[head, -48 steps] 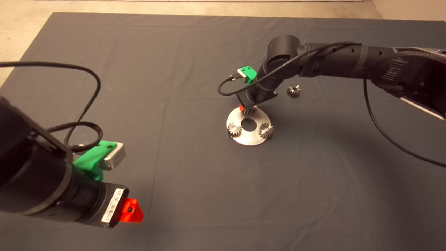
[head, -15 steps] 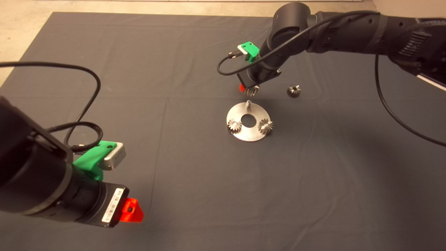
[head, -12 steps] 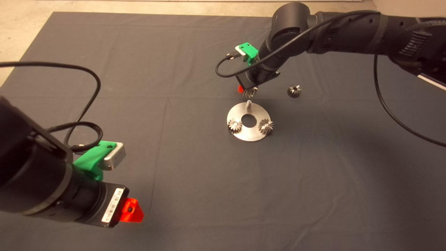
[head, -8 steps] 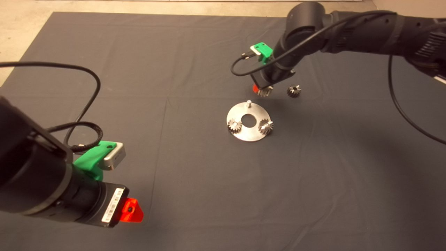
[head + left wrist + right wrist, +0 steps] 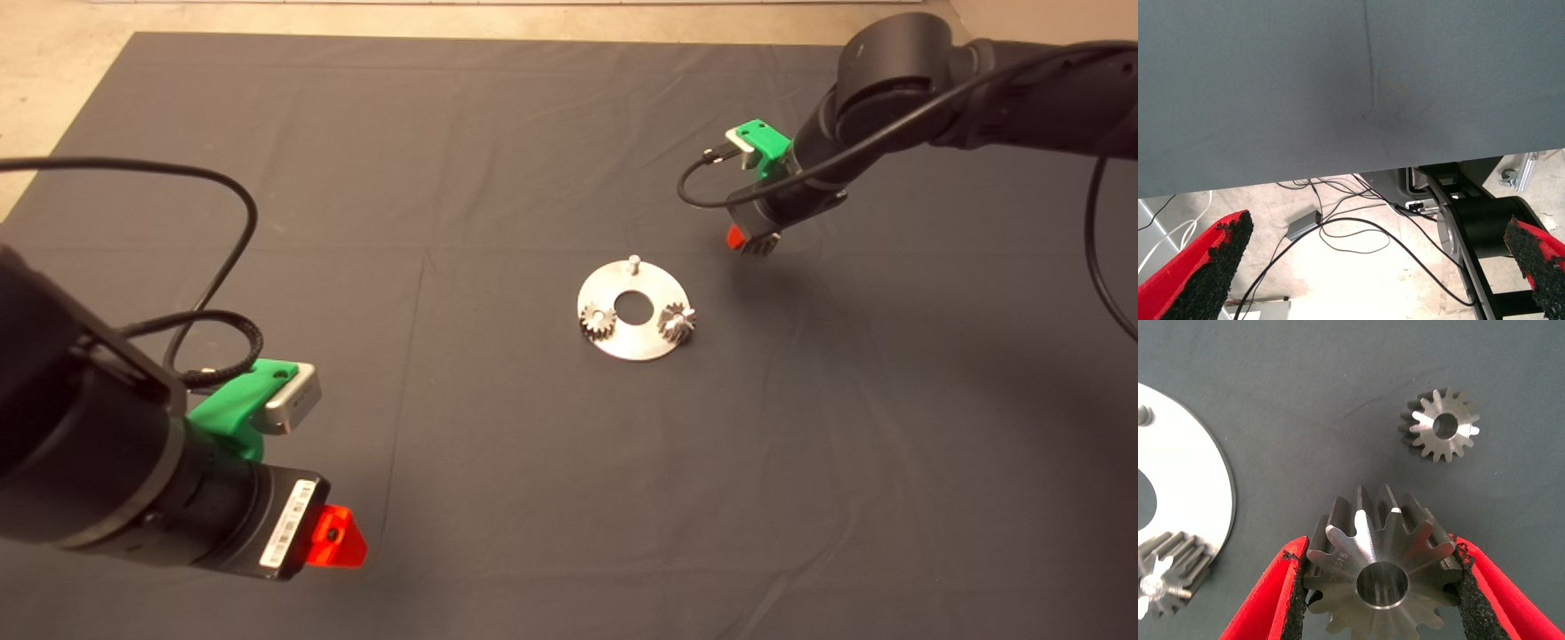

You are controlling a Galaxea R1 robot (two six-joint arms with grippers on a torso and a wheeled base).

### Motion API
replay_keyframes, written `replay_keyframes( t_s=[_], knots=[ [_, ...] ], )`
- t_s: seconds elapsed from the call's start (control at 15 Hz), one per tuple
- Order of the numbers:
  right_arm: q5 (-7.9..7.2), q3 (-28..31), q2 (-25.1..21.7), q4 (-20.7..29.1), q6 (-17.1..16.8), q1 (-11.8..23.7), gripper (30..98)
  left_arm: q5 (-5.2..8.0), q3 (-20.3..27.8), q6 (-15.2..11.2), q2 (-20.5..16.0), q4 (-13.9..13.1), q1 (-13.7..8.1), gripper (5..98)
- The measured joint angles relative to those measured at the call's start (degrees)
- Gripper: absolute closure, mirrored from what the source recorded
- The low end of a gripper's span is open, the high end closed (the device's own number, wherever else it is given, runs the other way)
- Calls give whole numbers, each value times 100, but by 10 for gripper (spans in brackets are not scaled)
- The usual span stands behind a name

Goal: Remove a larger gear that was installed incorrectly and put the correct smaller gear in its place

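mat (image 5: 498, 160): dark grey, creased | floor (image 5: 53, 80): pale beige (cables (image 5: 1358, 233) trail there)

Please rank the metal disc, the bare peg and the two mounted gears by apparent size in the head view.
1. metal disc
2. left mounted gear and right mounted gear: look alike
3. bare peg

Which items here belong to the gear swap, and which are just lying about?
In the job:
- larger dark steel gear, clamped in the right gripper
- small silvery loose gear on the mat
- round steel plate, with bare peg
- two small gears mounted on the plate

Lying about:
- left gripper, parked, jaws open
- floor cables
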Motion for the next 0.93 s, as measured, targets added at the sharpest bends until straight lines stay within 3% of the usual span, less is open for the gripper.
replay_keyframes(
  t_s=[0.13,0.33,0.93],
  knots=[
    [59,188,-160,0,1,0,799,5,0,0,0,0,0,58],
    [-2,306,-404,-1,18,-9,800,0,0,0,2,0,0,58],
    [55,513,-530,-2,184,-351,800,2,0,0,2,0,33,58]
  ],
)
